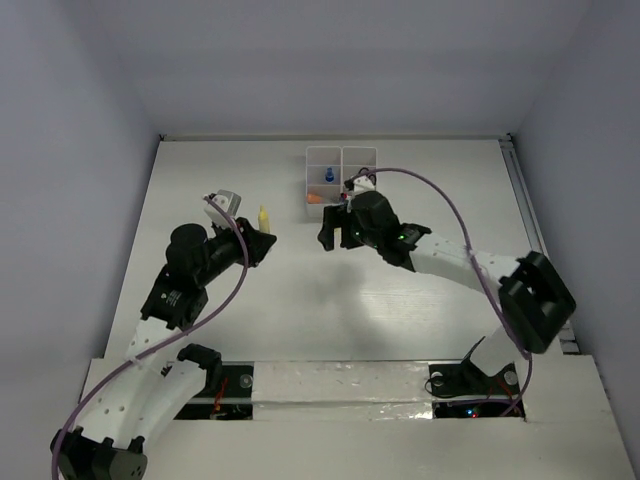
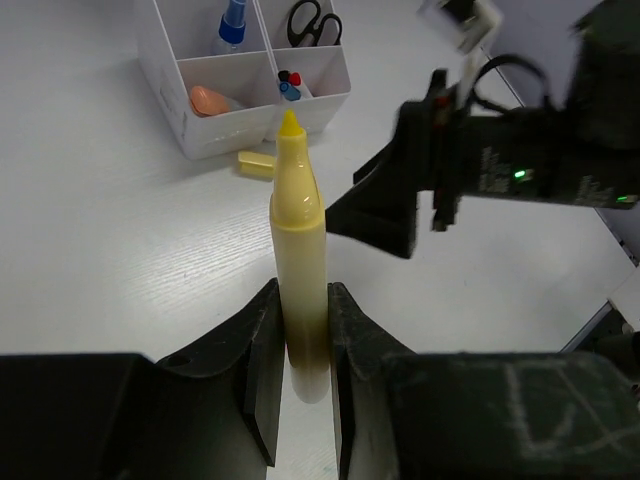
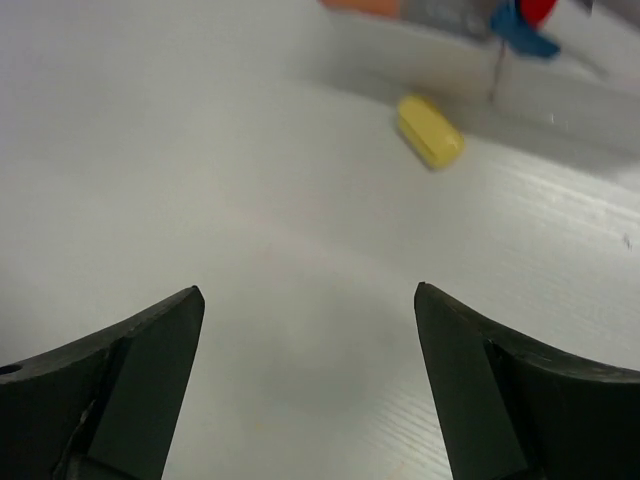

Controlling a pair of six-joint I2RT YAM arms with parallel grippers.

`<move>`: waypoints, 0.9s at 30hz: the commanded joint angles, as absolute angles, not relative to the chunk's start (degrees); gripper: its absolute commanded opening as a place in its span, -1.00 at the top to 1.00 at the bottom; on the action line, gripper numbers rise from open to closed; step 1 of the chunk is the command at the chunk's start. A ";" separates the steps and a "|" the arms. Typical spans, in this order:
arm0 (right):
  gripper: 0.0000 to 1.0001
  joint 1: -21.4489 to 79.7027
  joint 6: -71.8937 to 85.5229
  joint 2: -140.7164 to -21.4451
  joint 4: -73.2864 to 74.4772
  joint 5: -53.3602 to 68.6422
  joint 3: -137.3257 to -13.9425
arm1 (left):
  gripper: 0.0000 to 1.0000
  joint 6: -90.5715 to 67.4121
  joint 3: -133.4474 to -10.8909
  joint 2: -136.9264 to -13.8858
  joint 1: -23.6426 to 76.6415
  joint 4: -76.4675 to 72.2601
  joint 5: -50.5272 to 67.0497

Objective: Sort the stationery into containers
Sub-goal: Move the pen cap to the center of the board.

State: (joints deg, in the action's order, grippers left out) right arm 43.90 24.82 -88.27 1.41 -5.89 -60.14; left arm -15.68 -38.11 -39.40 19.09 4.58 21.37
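Cream-yellow plastic tube: smooth, round-bodied, tapering to a brighter yellow pointed tip. Its blunt end is clamped between the black fingers of the left gripper, and the tip points toward the tray.

Tray: white, glossy, thin-walled plastic with rectangular open-top cells in two columns. It stands at the far edge of the desk, about mid-width.

Cells, from the left wrist view:
- near left: item with a rounded orange end and a grey body
- near right: pens with red, blue and black caps
- far right: black-handled scissors
- far left: blue-capped item, cropped

Yellow eraser: small rounded block on the desk just beside the tray's near wall; contact unclear.

Right gripper hangs over bare desk near that eraser, jaws spread wide, nothing between them. Its fingers are matte black and wedge-shaped.

Desk: white, faint straight grain, slight sheen. Walls: plain, pale grey-lilac, on three sides.
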 commanded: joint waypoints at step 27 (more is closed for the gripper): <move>-0.06 42.36 25.84 -125.94 3.52 -25.49 -84.02 | 1.00 -15.29 -39.73 -37.18 18.81 2.99 23.11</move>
